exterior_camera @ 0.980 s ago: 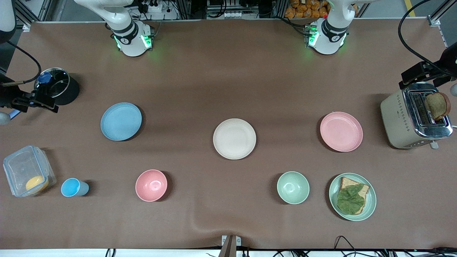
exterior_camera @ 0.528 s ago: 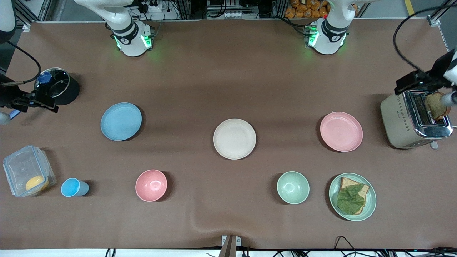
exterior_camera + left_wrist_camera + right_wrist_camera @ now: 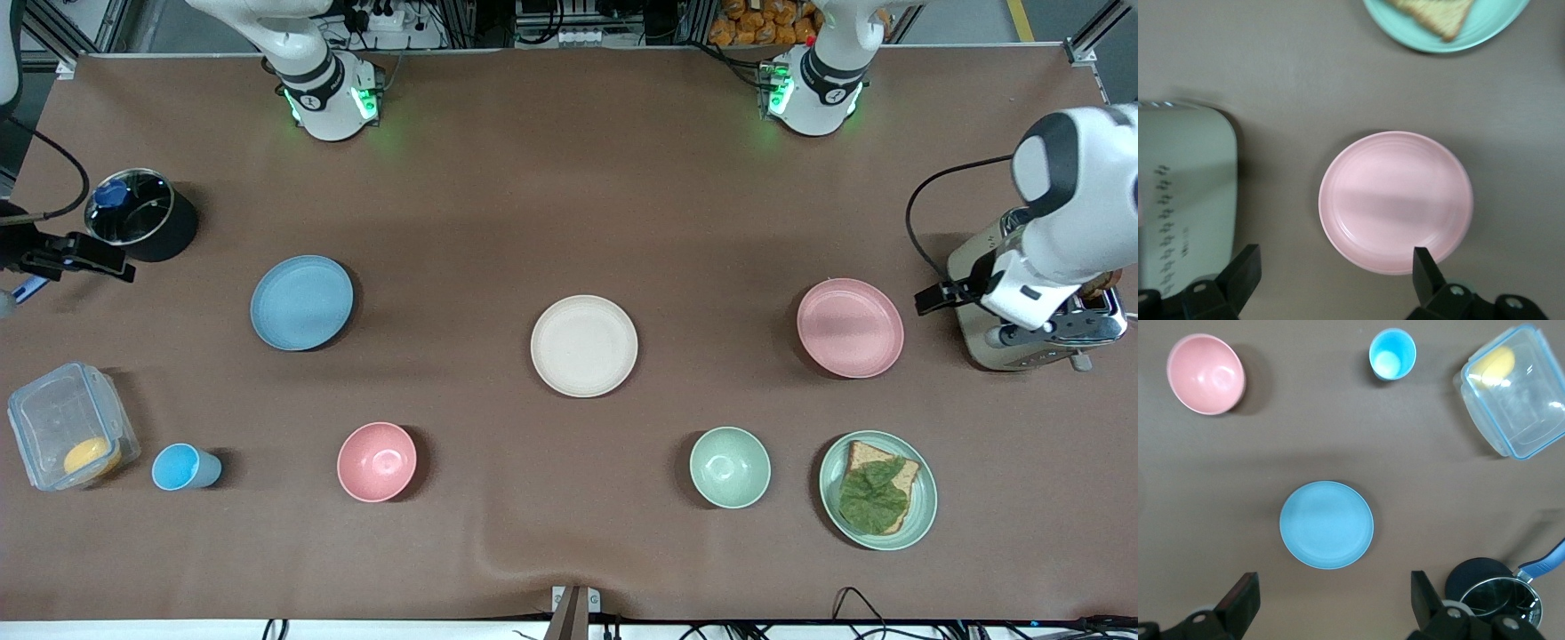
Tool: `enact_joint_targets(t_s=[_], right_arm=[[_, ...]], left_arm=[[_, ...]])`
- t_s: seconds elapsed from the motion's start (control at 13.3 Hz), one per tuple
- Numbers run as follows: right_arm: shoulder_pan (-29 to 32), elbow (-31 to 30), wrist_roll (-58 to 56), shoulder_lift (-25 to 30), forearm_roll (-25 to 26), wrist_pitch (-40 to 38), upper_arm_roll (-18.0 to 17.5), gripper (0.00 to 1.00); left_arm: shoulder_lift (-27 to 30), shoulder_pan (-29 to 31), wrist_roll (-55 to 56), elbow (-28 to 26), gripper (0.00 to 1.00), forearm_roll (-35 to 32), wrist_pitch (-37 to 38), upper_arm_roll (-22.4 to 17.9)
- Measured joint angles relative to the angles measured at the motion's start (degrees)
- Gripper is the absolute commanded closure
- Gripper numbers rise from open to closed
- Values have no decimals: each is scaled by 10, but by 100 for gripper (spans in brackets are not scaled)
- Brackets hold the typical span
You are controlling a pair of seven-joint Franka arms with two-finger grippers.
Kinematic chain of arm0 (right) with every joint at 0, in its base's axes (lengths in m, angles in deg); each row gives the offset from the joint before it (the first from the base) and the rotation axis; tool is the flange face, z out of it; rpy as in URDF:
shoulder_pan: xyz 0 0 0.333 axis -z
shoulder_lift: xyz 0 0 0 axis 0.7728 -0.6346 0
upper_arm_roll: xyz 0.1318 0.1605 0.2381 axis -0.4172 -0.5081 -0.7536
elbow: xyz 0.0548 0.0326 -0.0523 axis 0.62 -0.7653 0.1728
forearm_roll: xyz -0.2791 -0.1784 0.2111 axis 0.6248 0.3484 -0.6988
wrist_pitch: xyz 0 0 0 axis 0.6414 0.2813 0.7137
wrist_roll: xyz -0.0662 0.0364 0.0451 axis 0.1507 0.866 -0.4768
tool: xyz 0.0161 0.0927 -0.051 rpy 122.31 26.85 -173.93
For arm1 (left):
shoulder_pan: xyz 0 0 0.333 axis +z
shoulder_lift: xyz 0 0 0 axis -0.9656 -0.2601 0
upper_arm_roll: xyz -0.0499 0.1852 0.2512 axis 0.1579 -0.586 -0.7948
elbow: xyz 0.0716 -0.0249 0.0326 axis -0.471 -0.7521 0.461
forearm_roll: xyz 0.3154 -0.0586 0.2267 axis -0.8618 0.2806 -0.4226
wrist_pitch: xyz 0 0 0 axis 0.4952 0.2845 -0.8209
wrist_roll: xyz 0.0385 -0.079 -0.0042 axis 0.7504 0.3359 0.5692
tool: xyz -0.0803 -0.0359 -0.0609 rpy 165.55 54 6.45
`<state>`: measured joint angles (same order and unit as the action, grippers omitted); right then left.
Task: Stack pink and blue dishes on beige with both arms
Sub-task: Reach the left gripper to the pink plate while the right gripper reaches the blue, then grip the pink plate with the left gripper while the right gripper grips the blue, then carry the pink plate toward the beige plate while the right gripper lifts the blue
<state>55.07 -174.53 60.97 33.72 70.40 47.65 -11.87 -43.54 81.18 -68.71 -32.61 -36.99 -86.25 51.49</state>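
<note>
The beige plate (image 3: 584, 346) is seen flat on the brown table (image 3: 569, 196), about midway between the two ends. The blue plate (image 3: 301, 302) lies toward the right arm's end of the table, slightly farther from the front camera than the beige plate and well apart from it. The pink plate (image 3: 850, 327) lies toward the left arm's end, also well apart from the beige plate. All three plates are bare and nothing is stacked on any of them.

The left gripper (image 3: 1335, 277) is held in the air over the toaster (image 3: 1031, 302) and the strip of table between the toaster and the pink plate; its two fingers are spread wide apart and hold nothing. In the left wrist view the pink plate (image 3: 1395, 201) is seen whole on the table below, with one fingertip (image 3: 1423, 263) overlapping its rim.

The right gripper (image 3: 1331, 597) is held in the air at the right arm's end of the table, beside the black pot (image 3: 142, 218); its fingers are likewise wide apart and empty. In the right wrist view the blue plate (image 3: 1327, 525) is seen below it.

Nearer the front camera a pink bowl (image 3: 377, 461), a blue cup (image 3: 182, 468), a clear box (image 3: 69, 425), a green bowl (image 3: 730, 467) and a green plate with toast (image 3: 878, 490) are placed.
</note>
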Motion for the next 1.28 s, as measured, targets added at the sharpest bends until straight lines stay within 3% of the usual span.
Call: enact_joint_targets(t_s=[0.15, 0.53, 0.83, 1.06, 1.28], right_arm=[[19, -50, -25, -17, -24, 49, 0, 0], [37, -176, -101, -61, -47, 183, 1, 0], [77, -215, -194, -119, -90, 216, 2, 0], [103, -218, -267, -170, -134, 236, 3, 0], [110, -218, -293, -205, -142, 248, 2, 0]], left_arm=[[-27, 18, 0, -42, 0, 0, -55, 0], [-123, 43, 0, -68, 0, 0, -159, 0], [-157, 62, -6, -68, 1, 0, -177, 0], [-158, 62, -6, -68, 18, 0, -177, 3], [-160, 62, -5, -68, 46, 1, -177, 6]])
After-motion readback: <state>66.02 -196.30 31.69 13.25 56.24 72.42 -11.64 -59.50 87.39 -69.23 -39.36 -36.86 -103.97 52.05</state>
